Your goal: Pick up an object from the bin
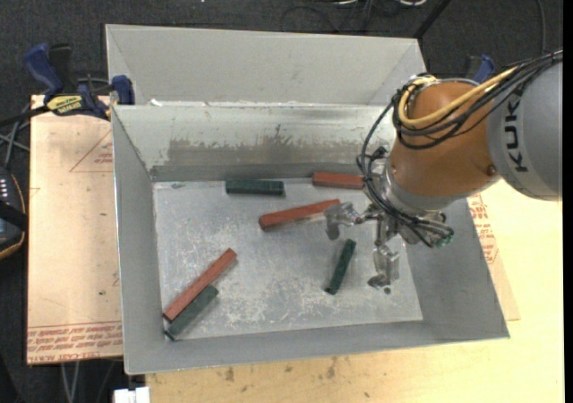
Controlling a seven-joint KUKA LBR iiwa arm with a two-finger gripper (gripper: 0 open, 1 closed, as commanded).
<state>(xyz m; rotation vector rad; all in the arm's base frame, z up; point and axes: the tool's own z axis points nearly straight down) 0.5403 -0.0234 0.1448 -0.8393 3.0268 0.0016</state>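
Observation:
My gripper [360, 247] hangs low over the right part of the bin, open, its fingers spread apart. One fingertip [334, 226] is beside the right end of a reddish-brown bar [300, 213] that lies slanted in the middle. The other fingertip [385, 269] is further right and nearer the front. A short dark green bar [339, 267] lies on the floor between and just below the two fingers, pointing roughly front to back. Nothing is gripped.
A dark green bar [254, 186] and a reddish bar [338, 180] lie along the back wall. At the front left a reddish bar [202, 282] and a dark green bar [191, 312] lie side by side. The arm's orange cover looms over the bin's right side.

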